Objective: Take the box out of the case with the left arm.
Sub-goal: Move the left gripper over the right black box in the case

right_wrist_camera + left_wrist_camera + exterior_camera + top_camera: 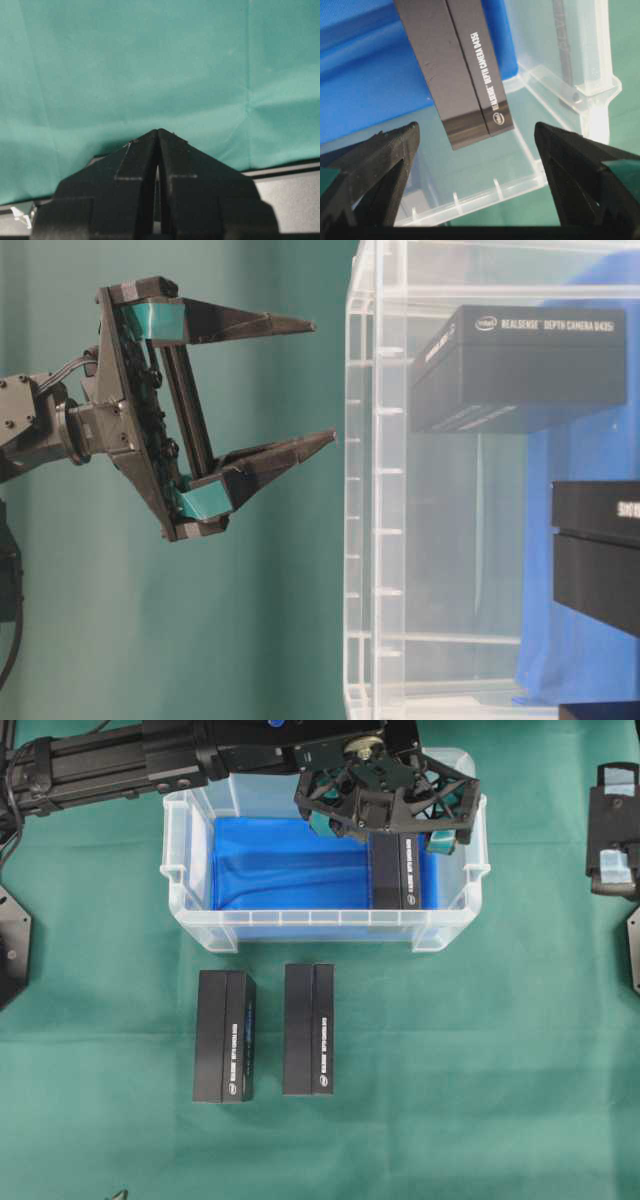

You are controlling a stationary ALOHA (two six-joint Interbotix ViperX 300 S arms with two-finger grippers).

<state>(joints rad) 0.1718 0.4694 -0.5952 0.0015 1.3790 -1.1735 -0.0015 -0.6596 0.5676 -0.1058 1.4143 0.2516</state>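
Your left gripper point(385, 795) is spread wide with nothing in it, hanging right over the far right end of the case point(190, 910). The RealSense box point(395, 872) is inside, lying on the blue lining point(285, 865) against the right wall, just below your fingers point(380, 165). Your right gripper point(158, 136) is pinched closed over the green cloth point(480, 1060). Two matching boxes point(224, 1036) lie outside, in front of the case.
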